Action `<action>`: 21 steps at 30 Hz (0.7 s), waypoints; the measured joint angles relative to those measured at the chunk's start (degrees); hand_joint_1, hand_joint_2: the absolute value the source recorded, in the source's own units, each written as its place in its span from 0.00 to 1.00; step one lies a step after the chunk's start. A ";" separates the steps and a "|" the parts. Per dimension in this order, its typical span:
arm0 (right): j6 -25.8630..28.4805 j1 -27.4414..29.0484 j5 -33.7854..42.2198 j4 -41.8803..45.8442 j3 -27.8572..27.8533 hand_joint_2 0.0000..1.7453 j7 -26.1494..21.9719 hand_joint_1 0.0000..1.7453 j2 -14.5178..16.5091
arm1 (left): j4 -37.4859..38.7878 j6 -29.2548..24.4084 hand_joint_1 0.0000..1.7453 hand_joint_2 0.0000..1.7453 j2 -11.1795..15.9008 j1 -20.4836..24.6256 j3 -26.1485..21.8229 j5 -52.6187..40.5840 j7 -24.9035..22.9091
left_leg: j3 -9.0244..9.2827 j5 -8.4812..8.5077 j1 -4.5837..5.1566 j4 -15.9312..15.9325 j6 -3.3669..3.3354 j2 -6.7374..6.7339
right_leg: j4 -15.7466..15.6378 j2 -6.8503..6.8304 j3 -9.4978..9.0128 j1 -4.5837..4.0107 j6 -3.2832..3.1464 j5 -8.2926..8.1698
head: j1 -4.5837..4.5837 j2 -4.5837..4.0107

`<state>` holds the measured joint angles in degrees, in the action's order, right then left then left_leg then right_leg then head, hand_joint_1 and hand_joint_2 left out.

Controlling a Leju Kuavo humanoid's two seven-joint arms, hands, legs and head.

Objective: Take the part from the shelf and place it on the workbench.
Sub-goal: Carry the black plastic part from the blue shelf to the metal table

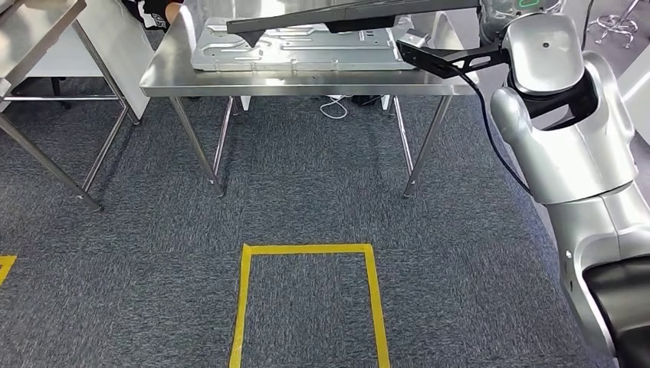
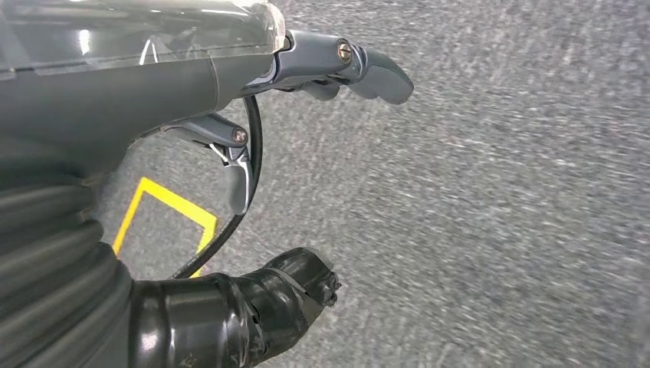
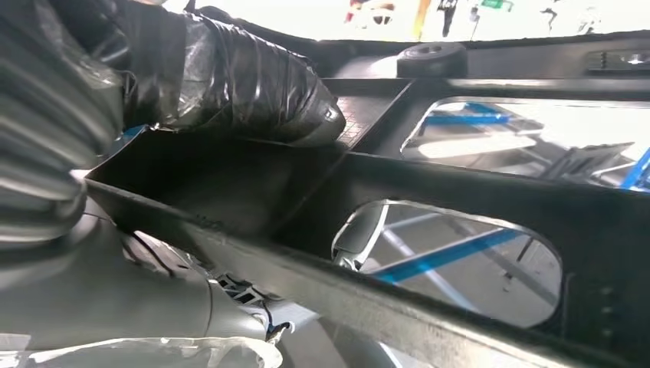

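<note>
We see the right arm rising along the right edge of the head view, bent at the elbow and reaching toward the upper right of the frame. The right robot hand grips the part, a long dark flat panel with cut-out openings, which stretches across the top of the head view, tilted slightly and held above the surface. In the right wrist view the taped thumb presses down on the panel's upper face while the rest of the hand lies under its edge, so the panel is pinched between them.

A pale metal plate lies flat on the steel surface at the top centre of the head view, beneath the dark part. We cannot tell whether the two touch.

The left robot hand appears in the left wrist view hanging over the grey carpet, its fingers extended and apart from the taped thumb, holding nothing. A yellow tape rectangle marks the carpet at the lower centre of the head view.
</note>
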<state>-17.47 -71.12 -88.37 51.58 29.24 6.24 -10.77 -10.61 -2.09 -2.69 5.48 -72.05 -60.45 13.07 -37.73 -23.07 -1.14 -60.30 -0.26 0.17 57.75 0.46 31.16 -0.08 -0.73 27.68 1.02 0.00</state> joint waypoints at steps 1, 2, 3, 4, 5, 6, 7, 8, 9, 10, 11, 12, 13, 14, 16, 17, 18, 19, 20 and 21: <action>-0.03 -0.02 0.01 -0.01 0.00 1.00 -0.02 1.00 -0.01 | 0.01 -0.01 0.00 1.00 0.02 0.00 -0.01 0.01 -0.05 | 0.44 -0.08 0.09 1.04 -0.22 0.00 | 0.09 0.06 0.06 -0.13 0.29 0.25 | -0.01 0.00; -0.05 -0.06 0.01 -0.01 0.00 1.00 -0.04 1.00 -0.02 | 0.01 -0.01 0.00 1.00 0.02 0.01 -0.01 0.02 -0.10 | 0.53 -0.42 0.21 1.22 -0.45 0.04 | 0.08 0.12 0.15 -0.22 0.55 0.37 | -0.02 0.00; -0.05 -0.10 0.02 0.03 0.00 1.00 -0.05 1.00 -0.03 | 0.01 -0.01 0.00 1.00 0.01 0.05 -0.01 0.03 -0.14 | 0.57 -0.54 0.14 1.26 -0.78 0.07 | -0.02 0.15 0.05 -0.22 0.82 0.52 | -0.02 0.00; -0.05 -0.15 0.02 0.09 0.00 1.00 -0.05 1.00 -0.06 | 0.01 -0.01 0.00 1.00 0.02 0.04 -0.02 0.03 -0.16 | 0.81 -0.69 0.06 1.44 -1.11 0.07 | 0.12 0.10 -0.04 -0.17 1.13 0.83 | -0.03 0.00; -0.05 -0.27 0.02 0.15 -0.01 1.00 -0.05 1.00 -0.13 | 0.01 -0.01 0.00 1.00 0.03 0.03 -0.02 0.03 -0.16 | 1.15 -0.86 -0.03 1.63 -1.47 0.07 | 0.93 0.02 0.20 -0.09 1.43 1.38 | -0.03 0.00; -0.05 -0.40 0.02 0.21 -0.01 1.00 -0.07 1.00 -0.19 | 0.01 -0.01 0.00 1.00 0.04 0.08 -0.03 0.03 -0.17 | 1.56 -1.04 -0.15 1.81 -1.84 0.07 | 2.91 -0.04 1.13 -0.02 1.75 2.35 | -0.04 0.00; -0.05 -0.44 0.03 0.24 -0.01 1.00 -0.08 1.00 -0.26 | 0.01 -0.01 0.00 1.00 0.04 0.10 -0.04 0.03 -0.17 | 1.91 -1.26 -0.19 1.92 -2.12 0.08 | 6.05 -0.12 2.84 0.10 2.00 3.56 | -0.07 0.00; -0.05 -0.42 0.04 0.21 -0.01 1.00 -0.10 1.00 -0.32 | 0.01 -0.01 0.00 1.00 0.04 0.15 -0.04 0.03 -0.17 | 2.18 -1.54 -0.18 1.95 -2.32 0.11 | 9.94 -0.14 5.19 0.18 2.19 4.81 | -0.07 0.00; -0.05 -0.29 0.05 0.16 0.00 1.00 -0.12 1.00 -0.34 | 0.01 -0.01 0.00 1.00 0.04 0.18 -0.05 0.03 -0.19 | 2.47 -1.83 -0.16 1.95 -2.41 0.14 | 13.57 -0.14 7.66 0.29 2.32 5.59 | -0.07 0.00; -0.05 -0.12 0.06 0.09 0.00 1.00 -0.12 1.00 -0.37 | 0.01 -0.01 0.00 1.00 0.04 0.16 -0.06 0.03 -0.21 | 2.83 -2.16 -0.15 1.95 -2.40 0.20 | 15.70 -0.15 9.52 0.37 2.38 5.37 | -0.07 0.00; -0.05 0.00 0.06 0.01 0.00 1.00 -0.11 1.00 -0.38 | 0.01 -0.01 0.00 1.00 0.04 0.12 -0.07 0.04 -0.26 | 3.28 -2.53 -0.12 1.94 -2.36 0.26 | 15.82 -0.16 10.44 0.42 2.34 4.03 | -0.07 0.00; -0.04 0.06 0.05 -0.07 0.00 1.00 -0.07 1.00 -0.38 | 0.01 -0.01 0.00 1.00 0.04 0.08 -0.10 0.04 -0.31 | 3.86 -2.92 -0.09 1.94 -2.29 0.32 | 13.65 -0.16 10.22 0.42 2.17 1.57 | -0.07 0.00; -0.03 0.06 0.04 -0.12 0.00 1.00 -0.01 1.00 -0.37 | 0.01 -0.01 0.00 1.00 0.04 0.07 -0.14 0.06 -0.36 | 4.48 -3.34 -0.04 1.96 -2.20 0.37 | 9.85 -0.16 9.11 0.35 1.84 -1.42 | -0.08 0.00; -0.02 0.07 -0.01 -0.16 0.02 1.00 0.11 1.00 -0.32 | 0.01 -0.01 0.00 1.00 0.02 0.06 -0.21 0.10 -0.39 | 5.02 -3.72 0.00 2.04 -2.06 0.40 | 6.28 -0.16 7.76 0.18 1.44 -3.55 | -0.04 0.00; 0.01 0.11 -0.15 -0.27 0.11 1.00 0.66 1.00 0.12 | 0.01 -0.01 0.00 1.00 -0.02 0.15 -0.36 0.19 -0.47 | 5.51 -4.19 0.00 2.22 -1.59 0.41 | 1.41 -0.23 5.65 -0.30 0.64 -5.20 | -0.02 0.00; 0.08 0.18 -0.33 -0.35 0.18 1.00 1.19 1.00 0.54 | 0.01 -0.01 0.00 1.00 -0.05 0.22 -0.43 0.24 -0.51 | 5.55 -4.28 -0.03 2.38 -1.30 0.35 | 0.85 -0.22 5.26 -0.52 0.36 -4.75 | 0.00 0.00; 0.17 0.22 -0.53 -0.45 0.24 1.00 1.80 1.00 1.01 | 0.01 -0.03 0.00 1.00 -0.08 0.33 -0.48 0.27 -0.56 | 5.64 -4.35 -0.06 2.56 -0.99 0.29 | 0.29 -0.19 5.00 -0.64 0.13 -4.57 | -0.01 0.00; 0.37 0.31 -0.81 -0.53 0.28 1.00 2.51 1.00 1.54 | 0.01 -0.10 0.00 1.00 -0.10 0.46 -0.52 0.27 -0.59 | 5.87 -4.56 -0.05 2.71 -0.69 0.20 | -0.23 -0.19 4.53 -0.43 -0.05 -4.43 | 0.01 0.00; 0.70 0.38 -1.11 -0.68 0.32 1.00 3.19 1.00 2.08 | 0.01 -0.21 0.00 1.00 -0.11 0.56 -0.56 0.25 -0.62 | 6.04 -4.89 -0.01 2.41 -0.44 0.14 | -0.78 -0.18 3.92 -0.22 -0.25 -4.36 | 0.00 0.00; 1.15 0.39 -1.34 -0.87 0.35 1.00 3.71 1.00 2.60 | 0.01 -0.35 0.00 1.00 -0.10 0.64 -0.59 0.16 -0.64 | 5.69 -5.55 0.00 1.11 -0.24 0.10 | -1.34 -0.27 3.20 0.01 -0.49 -4.27 | 0.02 0.00</action>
<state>-16.32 -70.73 -89.71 50.71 29.59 9.95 -8.17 -10.60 -2.44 -2.79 6.13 -72.64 -60.28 12.43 -32.04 -28.63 -1.14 -59.19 -0.49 0.27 56.41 0.19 34.36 -0.06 -1.22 23.40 1.03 0.00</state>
